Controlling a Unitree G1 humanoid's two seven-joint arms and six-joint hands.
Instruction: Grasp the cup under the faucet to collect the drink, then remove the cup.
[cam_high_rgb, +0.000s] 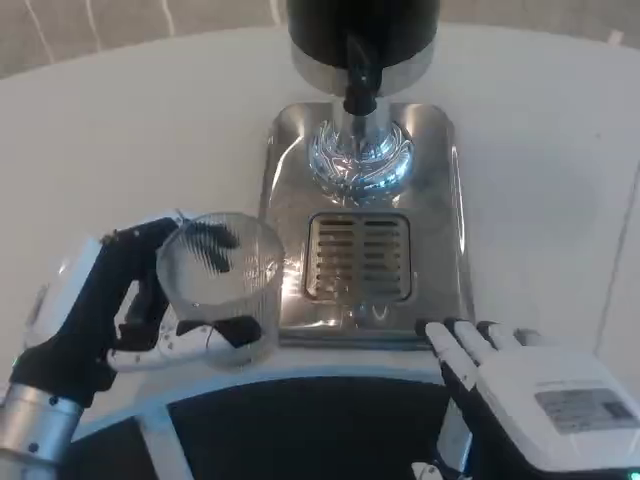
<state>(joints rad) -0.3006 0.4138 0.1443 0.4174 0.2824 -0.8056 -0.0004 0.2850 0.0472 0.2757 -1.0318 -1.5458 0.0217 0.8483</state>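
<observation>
Cup, clear and ribbed, is held by the left hand at the lower left of the head view, so it's sitting off to the left of the dispenser base rather than under the faucet. Black fingers can be seen wrapped around the far side of the cup through the plastic, and more of the hand is curled against its lower wall, so a proper grip is shown, not just a touch. The cup is kept pretty much upright, mouth facing up, and its right edge is seen just beside the left rim of the steel base. The cup looks empty, since the wall is see-through and only reflections are picked up. The faucet is mounted on the black body of the dispenser at the top middle, with a shiny chrome column below it and a slotted drip grate set into the base in front of that. The right hand is seen at the lower right, white back up, fingers laid out flat and slightly apart, nothing held, fingertips placed right at the front edge of the base. The dispenser is stood on a white table.
</observation>
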